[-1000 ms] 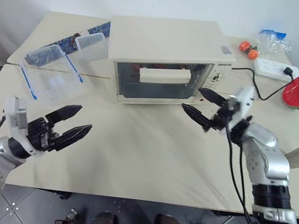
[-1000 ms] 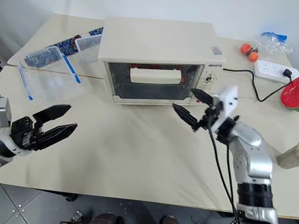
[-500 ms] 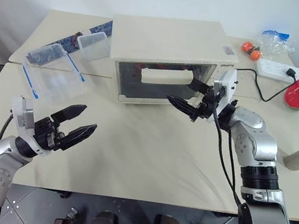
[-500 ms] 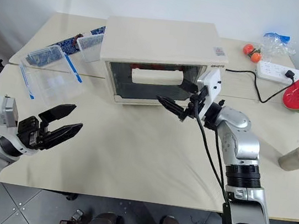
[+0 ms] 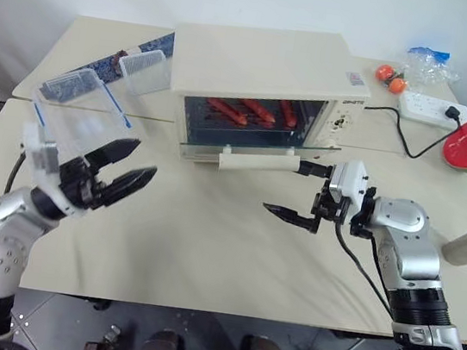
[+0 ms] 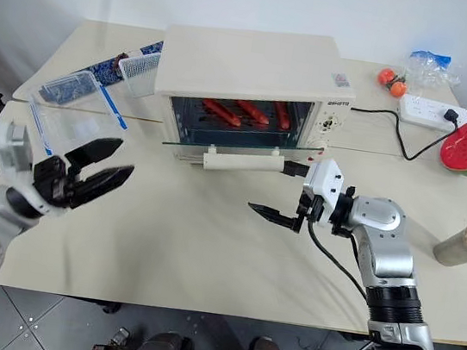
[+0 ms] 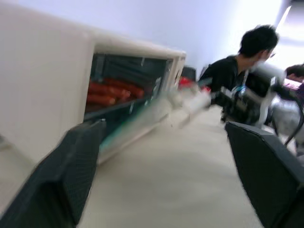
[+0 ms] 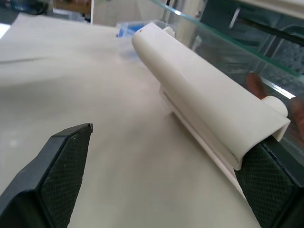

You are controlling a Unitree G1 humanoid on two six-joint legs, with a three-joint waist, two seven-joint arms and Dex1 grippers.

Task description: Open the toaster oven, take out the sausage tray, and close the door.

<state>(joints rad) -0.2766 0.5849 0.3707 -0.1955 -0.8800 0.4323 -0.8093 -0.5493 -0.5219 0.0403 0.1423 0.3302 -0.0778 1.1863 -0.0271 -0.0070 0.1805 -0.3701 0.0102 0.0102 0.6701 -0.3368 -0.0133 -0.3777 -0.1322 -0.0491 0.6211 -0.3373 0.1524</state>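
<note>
Cream bar handle (image 5: 255, 161) of glass oven door (image 5: 238, 145) touches far finger of wide-open right gripper (image 5: 294, 190); door hangs down, reddish sausages (image 5: 249, 110) visible. Left gripper (image 5: 121, 170) open, holding nothing.

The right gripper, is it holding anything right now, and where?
Nothing is gripped. The right gripper stands open, one finger at the right end of the door handle, the other finger apart over the table.
</note>
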